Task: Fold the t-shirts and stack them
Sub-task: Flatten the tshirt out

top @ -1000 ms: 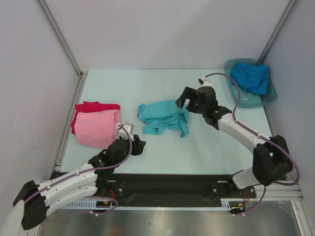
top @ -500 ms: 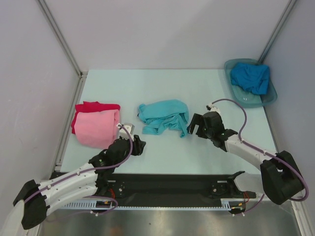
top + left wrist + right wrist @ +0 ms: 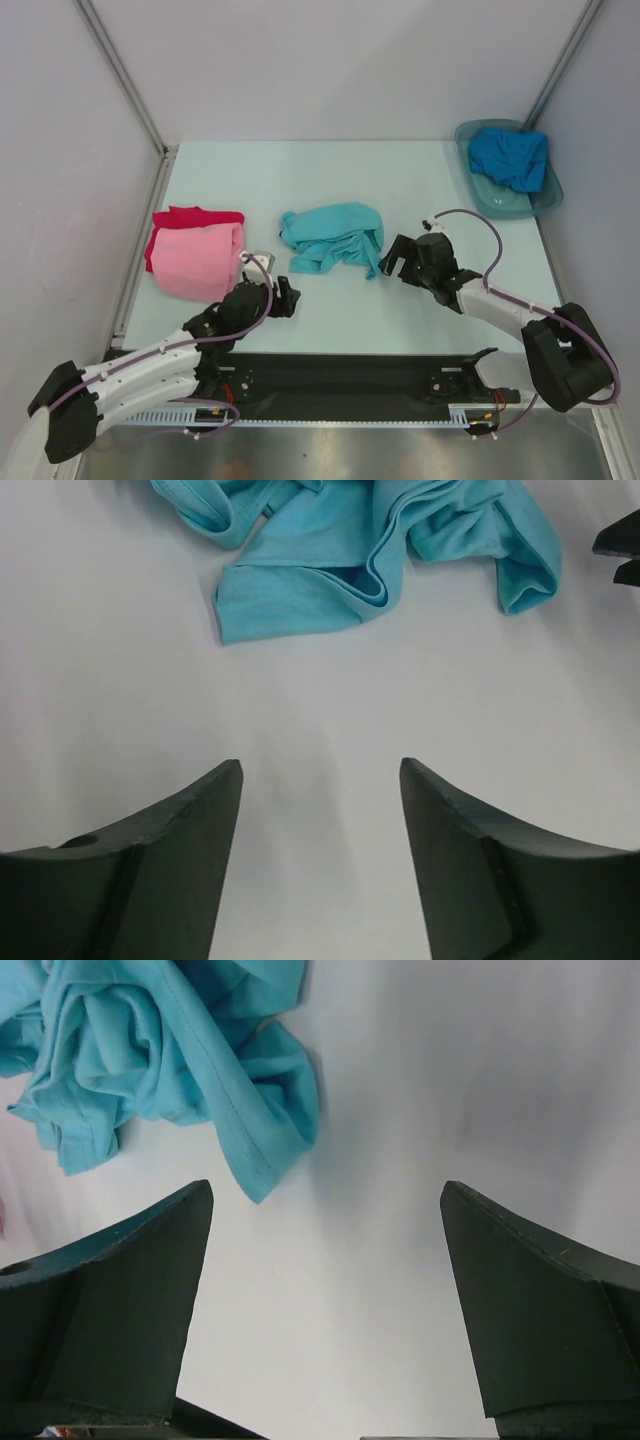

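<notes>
1. Far left of the pale table (image 3: 300, 170), the folded pink cotton t-shirt (image 3: 198, 262) lies on the red t-shirt (image 3: 195, 215); I judge two done.
2. My left fingers (image 3: 287, 297) hover low, parted and empty, aimed at the next shirt.
3. In the centre lies the crumpled turquoise t-shirt (image 3: 330, 238), unfolded.
4. My right fingers (image 3: 397, 262) sit low beside its hem, spread wide and empty.
5. At far right, the deep blue t-shirt (image 3: 510, 157) waits in the teal translucent plastic tub (image 3: 486, 207).
</notes>
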